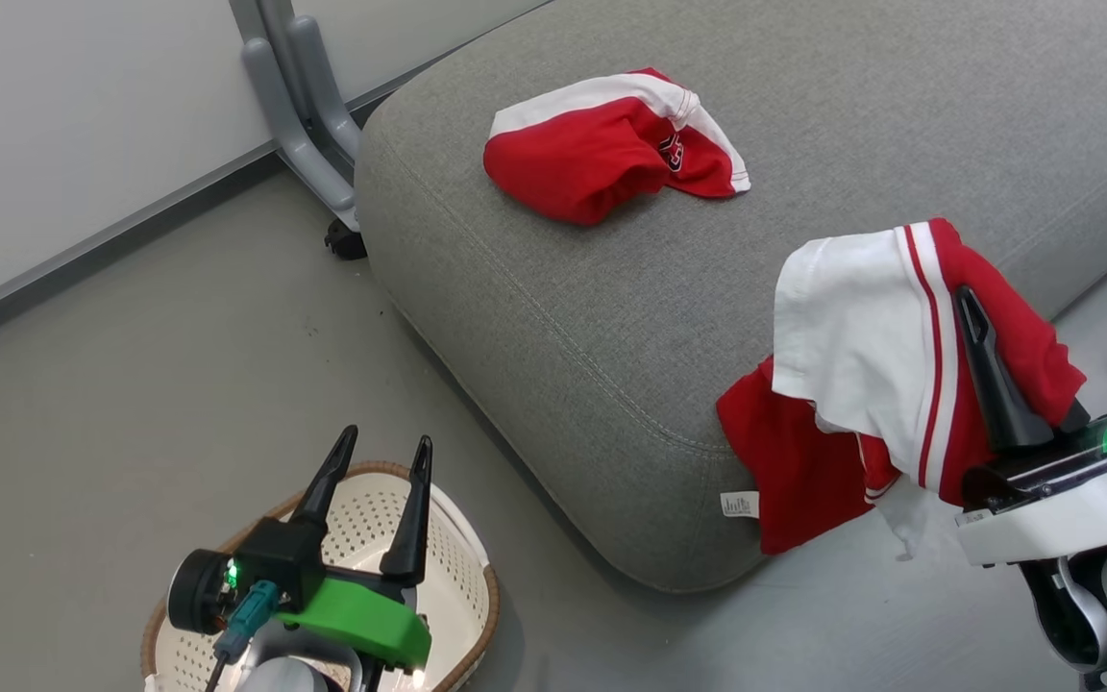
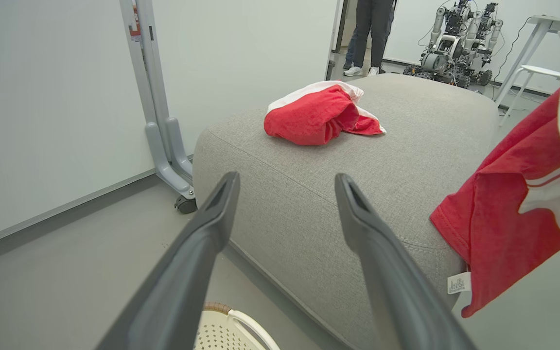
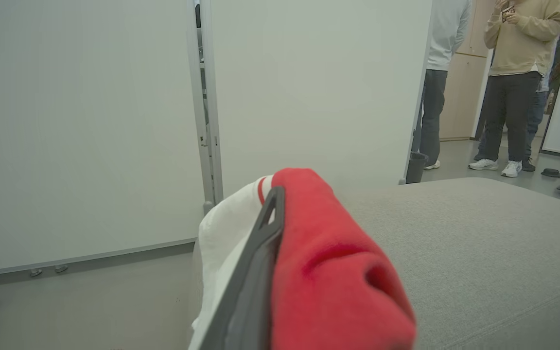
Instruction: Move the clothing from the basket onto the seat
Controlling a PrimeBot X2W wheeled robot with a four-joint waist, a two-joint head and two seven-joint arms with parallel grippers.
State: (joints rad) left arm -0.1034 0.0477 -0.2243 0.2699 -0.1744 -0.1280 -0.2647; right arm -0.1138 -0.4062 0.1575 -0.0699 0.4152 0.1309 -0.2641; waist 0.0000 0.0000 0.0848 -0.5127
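Note:
One red-and-white garment (image 1: 602, 154) (image 2: 321, 114) lies bunched on the grey seat (image 1: 803, 115) (image 2: 421, 141) (image 3: 479, 233). A second red-and-white garment (image 1: 885, 375) (image 2: 518, 209) (image 3: 328, 262) hangs over the seat's near corner, draped around my right gripper (image 1: 969, 298) (image 3: 272, 204), which is shut on it. My left gripper (image 1: 385, 447) (image 2: 285, 184) stands open and empty above the cream basket (image 1: 462, 548) (image 2: 221, 330) on the floor at the lower left. No clothing shows in the visible part of the basket.
A grey partition leg on a castor (image 1: 313, 135) (image 2: 170, 150) stands by the seat's far left corner. White wall panels run behind. People stand in a doorway (image 3: 513, 87) beyond the seat, and another robot (image 2: 455, 43) is parked there.

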